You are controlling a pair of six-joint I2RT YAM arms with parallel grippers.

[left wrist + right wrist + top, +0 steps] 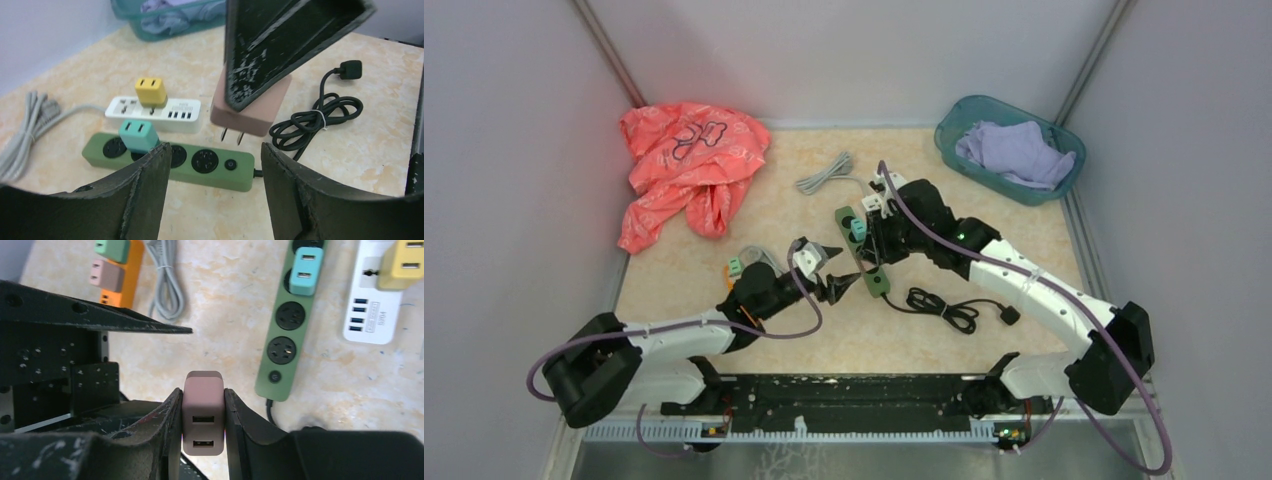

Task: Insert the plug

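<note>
My right gripper is shut on a dusty-pink USB plug, gripping its two sides. In the left wrist view the plug hangs with its two prongs pointing down, high above the table beside the switch end of the green power strip. The strip has two free round sockets near its switch and a teal plug seated further along. My left gripper is open and empty, high over the table just in front of the strip. In the top view both grippers meet at the strip.
A white power strip with a yellow plug lies behind the green one. An orange strip, a grey cable, a coiled black cord, a red cloth and a teal basket lie around.
</note>
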